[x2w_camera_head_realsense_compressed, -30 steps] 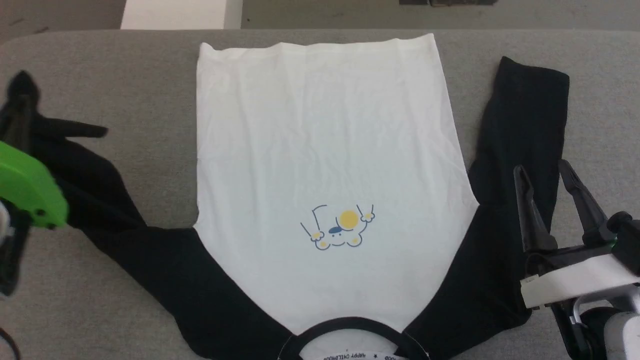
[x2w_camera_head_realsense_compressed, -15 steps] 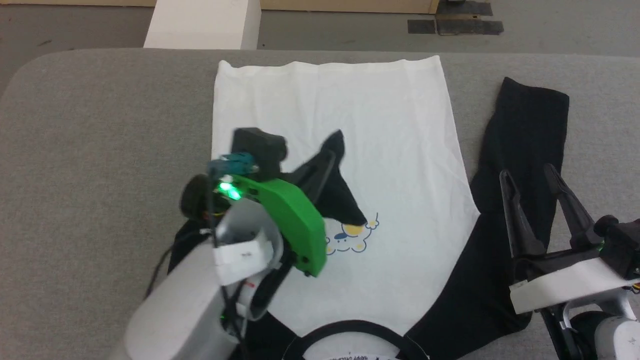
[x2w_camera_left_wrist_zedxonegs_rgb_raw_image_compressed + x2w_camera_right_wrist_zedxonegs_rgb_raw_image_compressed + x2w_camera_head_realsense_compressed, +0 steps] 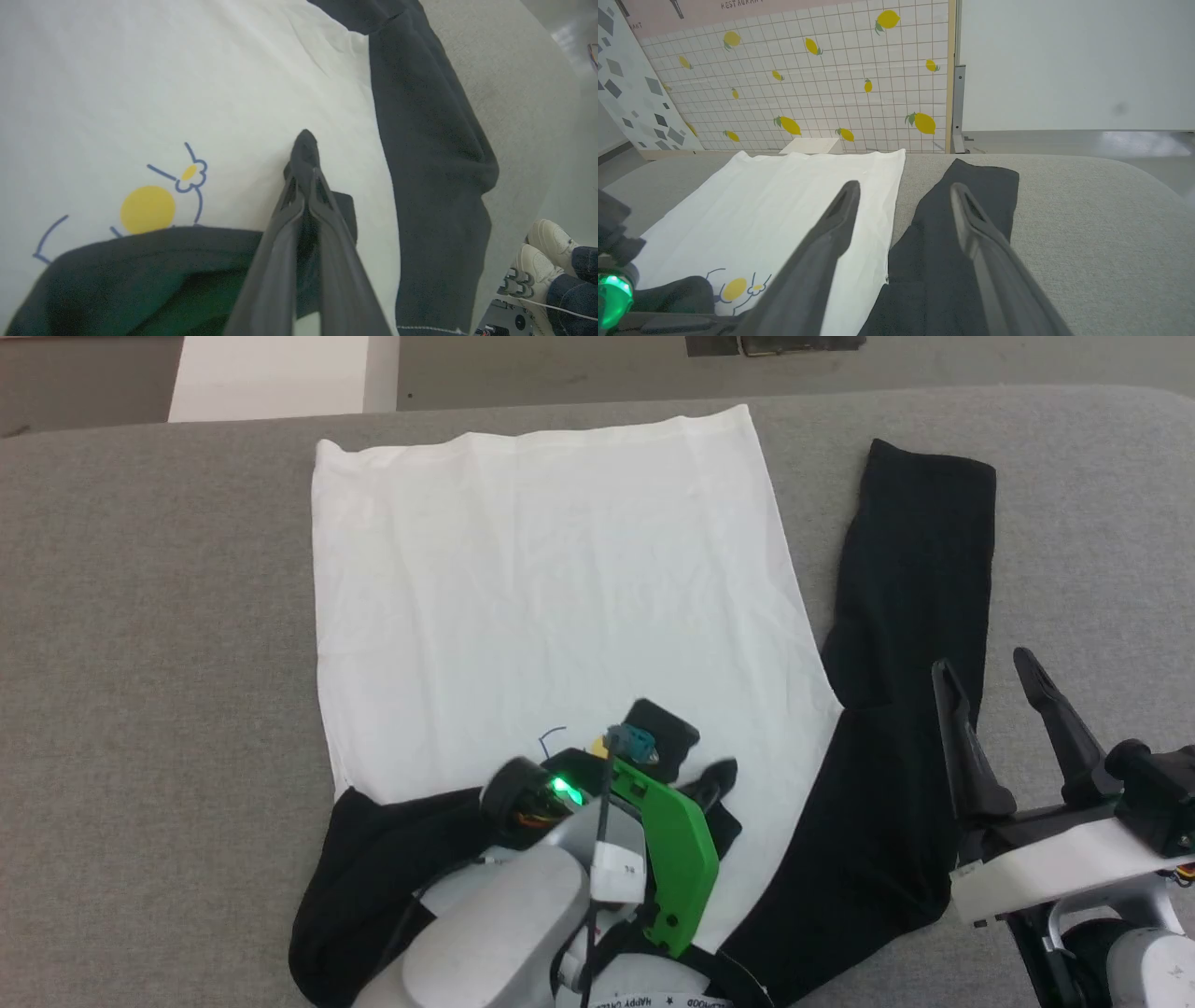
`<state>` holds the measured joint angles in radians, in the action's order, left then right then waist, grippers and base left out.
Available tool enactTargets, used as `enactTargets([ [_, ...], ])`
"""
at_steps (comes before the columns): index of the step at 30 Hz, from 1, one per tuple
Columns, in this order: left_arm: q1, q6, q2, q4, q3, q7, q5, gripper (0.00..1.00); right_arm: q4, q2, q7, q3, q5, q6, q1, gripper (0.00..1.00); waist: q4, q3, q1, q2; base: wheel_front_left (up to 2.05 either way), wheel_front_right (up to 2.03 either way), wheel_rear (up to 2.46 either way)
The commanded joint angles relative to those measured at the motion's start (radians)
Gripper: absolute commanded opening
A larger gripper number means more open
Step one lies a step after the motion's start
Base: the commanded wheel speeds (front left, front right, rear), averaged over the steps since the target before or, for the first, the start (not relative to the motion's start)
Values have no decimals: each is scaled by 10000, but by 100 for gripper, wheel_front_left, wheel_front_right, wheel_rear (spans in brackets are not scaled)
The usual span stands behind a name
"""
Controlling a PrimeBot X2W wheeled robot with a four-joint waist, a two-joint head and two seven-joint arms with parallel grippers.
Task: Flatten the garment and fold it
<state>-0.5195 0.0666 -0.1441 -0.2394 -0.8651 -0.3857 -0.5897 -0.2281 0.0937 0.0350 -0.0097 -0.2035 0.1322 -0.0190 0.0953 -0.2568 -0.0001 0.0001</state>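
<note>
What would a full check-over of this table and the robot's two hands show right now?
Surface: grey padded table, flat.
Job's things: garment lies spread, white body fairly smooth; left sleeve is drawn across the chest print; right sleeve lies out beside the body.
Clutter: nothing seen.
Grippers: left gripper shut on the end of the left sleeve, over the chest; right gripper open, poised by the right sleeve, holding nothing.
Cables: thin dark cable along the left wrist.
Surroundings: lemon-patterned wall; white box on the floor; a person's white shoes beside the table.
</note>
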Motion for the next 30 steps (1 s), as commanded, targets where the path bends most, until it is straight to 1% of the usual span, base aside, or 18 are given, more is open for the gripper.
enactTargets([
  [1,-69,-136,94,-219,-70,18,-15,0,36,0,-45,10,-43,-15,26,100,27,-15,1,-1,0,0,0],
  [2,-27,-282,161,-416,-155,-14,-115,11,54,-7,-44,12,-22,-15,30,100,17,6,1,-1,0,0,0],
  [3,-5,-354,200,-555,-194,-31,-176,49,69,-12,-35,22,-6,-15,34,100,2,32,1,-1,0,0,0],
  [4,-13,-468,237,-665,-244,-1,-218,100,81,-16,-20,38,4,-15,41,100,-28,66,1,-1,0,0,0],
  [7,-76,-590,310,-718,-92,333,-361,100,119,-4,38,55,-4,-15,67,100,-154,184,1,-1,0,0,0],
  [9,-127,-542,310,-574,277,876,-471,100,162,20,83,50,-15,-15,73,100,-241,268,1,-1,0,0,0],
  [12,-144,-381,88,-38,1047,2062,-527,100,301,140,163,-39,-99,-15,22,100,-382,362,1,-1,0,0,0],
  [17,176,166,-852,766,2517,4247,-280,100,613,101,390,-591,-82,-15,-331,100,-586,339,1,-1,0,0,0],
  [21,711,537,-1814,935,3617,5728,-74,100,1218,102,832,-1238,-34,-15,-1190,100,-738,104,1,-1,0,0,0],
  [23,973,685,-2140,913,4094,6136,2,100,1680,153,1107,-1516,-5,-15,-1764,100,-803,-64,1,-1,0,0,0],
  [25,1217,770,-2389,922,4445,6326,139,100,2147,141,1348,-1850,-51,-15,-2332,100,-866,-253,1,-1,0,0,0],
  [28,1635,837,-2538,1112,5099,6452,297,100,3081,161,1956,-2569,119,-15,-3381,100,-1036,-664,1,-1,0,0,0],
  [30,1799,817,-2471,1472,5609,6466,518,100,3680,263,2410,-2996,420,-15,-4111,100,-1183,-979,1,-1,0,0,0],
])
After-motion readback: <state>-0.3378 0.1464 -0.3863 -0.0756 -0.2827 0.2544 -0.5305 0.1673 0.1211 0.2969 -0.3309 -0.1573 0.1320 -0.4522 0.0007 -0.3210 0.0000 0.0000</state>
